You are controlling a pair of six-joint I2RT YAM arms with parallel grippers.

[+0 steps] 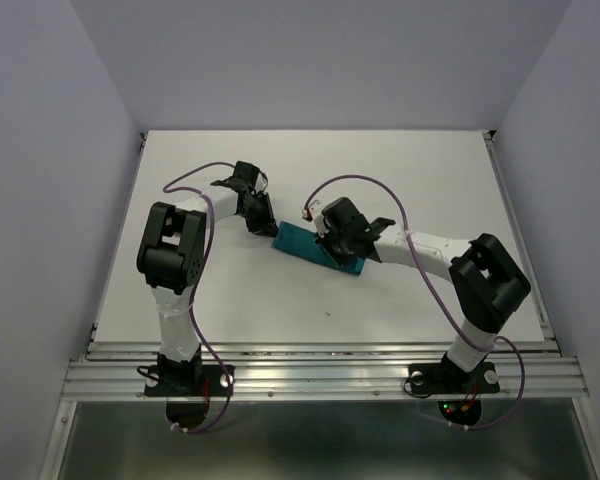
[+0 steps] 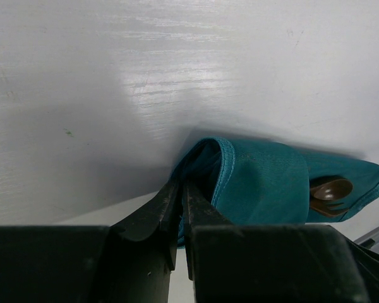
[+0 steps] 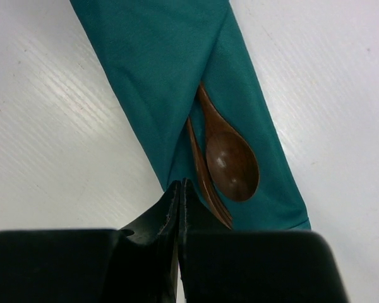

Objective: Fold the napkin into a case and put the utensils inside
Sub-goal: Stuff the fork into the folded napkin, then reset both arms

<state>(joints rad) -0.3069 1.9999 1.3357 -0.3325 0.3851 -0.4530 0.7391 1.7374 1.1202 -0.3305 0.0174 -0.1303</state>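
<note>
R claw (image 3: 179,186) shut, empty, at near-R end of case (image 3: 158,63), tips just beside fork (image 3: 205,189). Fork + spoon (image 3: 230,164) poke from that end, handles inside. Case lies diagonal on counter (image 1: 420,170), long axis near-R to far-L. L claw (image 2: 182,186) seems to pinch its far-L hem.

Nothing here can be read: no lettering, label, brand or number shows on the table (image 1: 420,170), the napkin (image 1: 298,240) or the utensils (image 3: 230,161). The black and white housings of the left arm (image 1: 170,250) and right arm (image 1: 485,280) look plain too, as far as these views show.
</note>
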